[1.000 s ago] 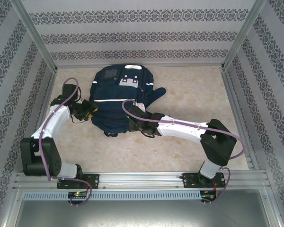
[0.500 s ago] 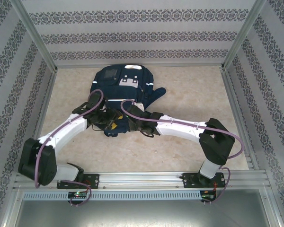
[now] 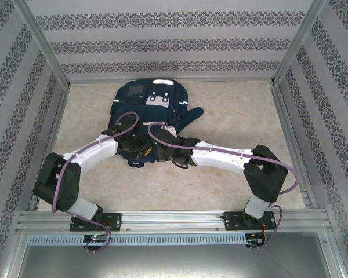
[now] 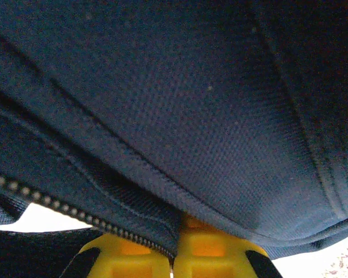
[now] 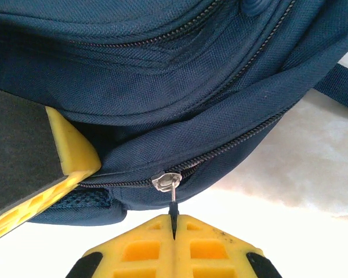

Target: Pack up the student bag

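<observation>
The student bag [image 3: 151,107] lies flat toward 12 o'clock on the surface [image 3: 238,116]. The left tool [image 4: 177,258] clamps its fabric edge beside the zipper [image 4: 46,202], likely anchoring it. The right tool [image 5: 174,231] pinches the zipper pull [image 5: 173,200] at the bag's 6 o'clock end, ready to slide it.

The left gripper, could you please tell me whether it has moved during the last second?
Yes. The left gripper moved rightward, from left of the student bag onto its near edge.
</observation>
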You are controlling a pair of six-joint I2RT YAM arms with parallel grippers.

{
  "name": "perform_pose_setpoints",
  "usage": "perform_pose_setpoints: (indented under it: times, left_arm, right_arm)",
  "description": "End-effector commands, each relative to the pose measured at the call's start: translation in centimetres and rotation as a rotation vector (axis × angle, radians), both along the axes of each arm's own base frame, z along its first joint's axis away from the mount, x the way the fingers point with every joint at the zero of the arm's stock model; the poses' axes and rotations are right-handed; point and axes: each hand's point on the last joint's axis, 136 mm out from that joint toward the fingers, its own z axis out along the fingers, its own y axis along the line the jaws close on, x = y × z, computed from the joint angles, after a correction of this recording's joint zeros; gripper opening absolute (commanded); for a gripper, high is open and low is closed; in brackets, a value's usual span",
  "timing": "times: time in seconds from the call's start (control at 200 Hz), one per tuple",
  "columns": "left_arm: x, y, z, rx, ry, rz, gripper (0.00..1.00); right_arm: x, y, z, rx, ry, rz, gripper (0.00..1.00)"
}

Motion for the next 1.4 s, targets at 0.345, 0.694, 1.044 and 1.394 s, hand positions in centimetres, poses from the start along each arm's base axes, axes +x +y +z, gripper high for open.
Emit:
perform_pose_setpoints:
  times: [0.345, 0.694, 1.044, 1.394]
  left_arm:
    - [-1.8, 8.3, 4.1, 0.172, -0.059, 0.063, 0.0]
    - [-3.1, 12.5, 6.1, 0.1, -0.093, 0.077, 0.0]
    - [-2.5, 11.4, 6.0, 0.027, -0.112, 0.069, 0.0]
    - [-2.1, 11.7, 4.1, 0.053, -0.058, 0.063, 0.0]
  right_arm:
    - [2.5, -6.9, -1.6, -0.145, -0.013, -0.1, 0.0]
    - [7.0, -11.5, -1.6, -0.207, -0.033, -0.17, 0.0]
    - [5.0, -3.7, 1.3, 0.004, -0.082, 0.046, 0.18]
    - [1.0, 4.6, -0.5, 0.308, 0.013, 0.267, 0.38]
